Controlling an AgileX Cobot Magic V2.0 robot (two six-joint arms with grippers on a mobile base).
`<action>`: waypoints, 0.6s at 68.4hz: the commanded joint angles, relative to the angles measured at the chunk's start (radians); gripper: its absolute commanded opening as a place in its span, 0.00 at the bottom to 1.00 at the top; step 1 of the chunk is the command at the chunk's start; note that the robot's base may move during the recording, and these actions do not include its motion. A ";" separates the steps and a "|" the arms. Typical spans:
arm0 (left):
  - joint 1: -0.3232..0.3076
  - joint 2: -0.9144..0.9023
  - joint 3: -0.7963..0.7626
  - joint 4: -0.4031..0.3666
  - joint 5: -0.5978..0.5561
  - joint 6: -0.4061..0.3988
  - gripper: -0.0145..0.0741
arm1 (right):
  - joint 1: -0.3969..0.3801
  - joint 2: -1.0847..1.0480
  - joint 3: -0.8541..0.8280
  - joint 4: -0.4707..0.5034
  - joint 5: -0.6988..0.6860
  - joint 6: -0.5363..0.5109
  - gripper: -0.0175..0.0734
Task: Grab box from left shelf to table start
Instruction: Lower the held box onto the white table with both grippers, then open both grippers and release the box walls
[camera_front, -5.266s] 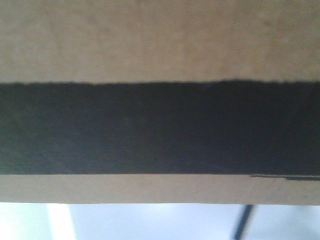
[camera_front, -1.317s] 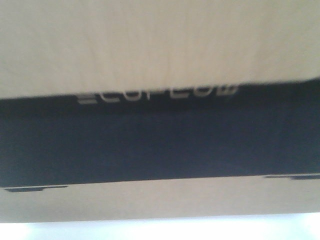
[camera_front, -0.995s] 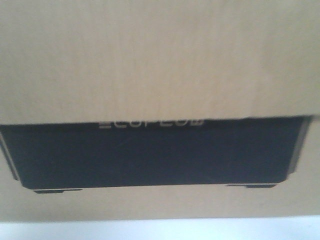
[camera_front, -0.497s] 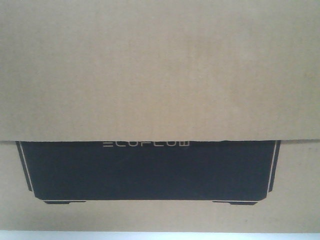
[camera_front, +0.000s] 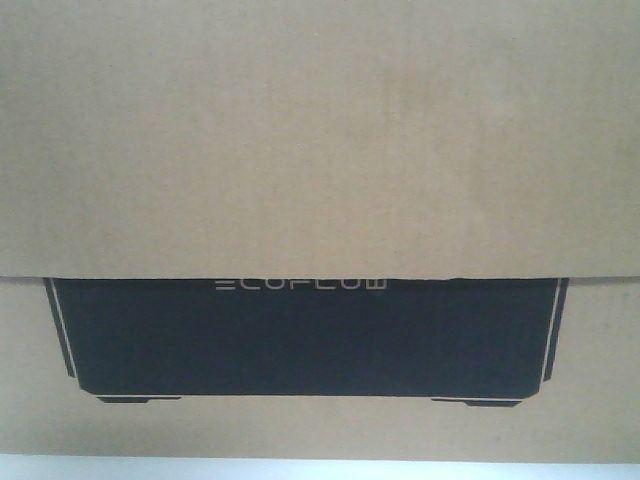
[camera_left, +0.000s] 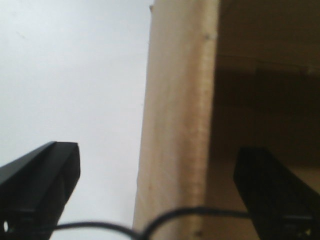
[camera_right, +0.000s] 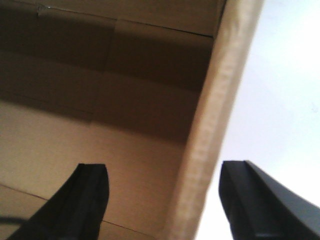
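Note:
The brown cardboard box (camera_front: 320, 150) fills the front view, its black panel (camera_front: 300, 340) with white "ECOFLOW" lettering low in the picture under a folded flap edge. My left gripper (camera_left: 157, 155) is open, its black fingers (camera_left: 45, 175) wide apart on either side of the box's upright wall edge (camera_left: 175, 100), one inside and one outside. My right gripper (camera_right: 162, 167) is open too and straddles the opposite wall edge (camera_right: 215, 110), with the box's inside (camera_right: 100, 100) to its left. Neither pair of fingers touches the cardboard. The left shelf is out of view.
A plain white surface shows outside the box in the left wrist view (camera_left: 75, 75) and in the right wrist view (camera_right: 285, 100). A pale strip (camera_front: 320, 470) runs under the box in the front view. A thin black cable (camera_left: 100, 227) crosses the left wrist view.
The black panel has sunk and shrunk in the front view, so its side borders and lettering show sharply. In the last half second it shifted slightly right.

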 joint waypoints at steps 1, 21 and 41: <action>-0.004 -0.044 -0.077 -0.011 0.006 0.011 0.78 | -0.001 -0.060 -0.041 -0.010 -0.049 -0.010 0.81; -0.004 -0.209 -0.180 -0.002 0.039 0.066 0.78 | -0.001 -0.220 -0.041 -0.046 -0.104 -0.009 0.80; -0.004 -0.523 0.016 0.133 -0.068 0.085 0.48 | -0.001 -0.465 0.021 -0.061 -0.163 0.006 0.30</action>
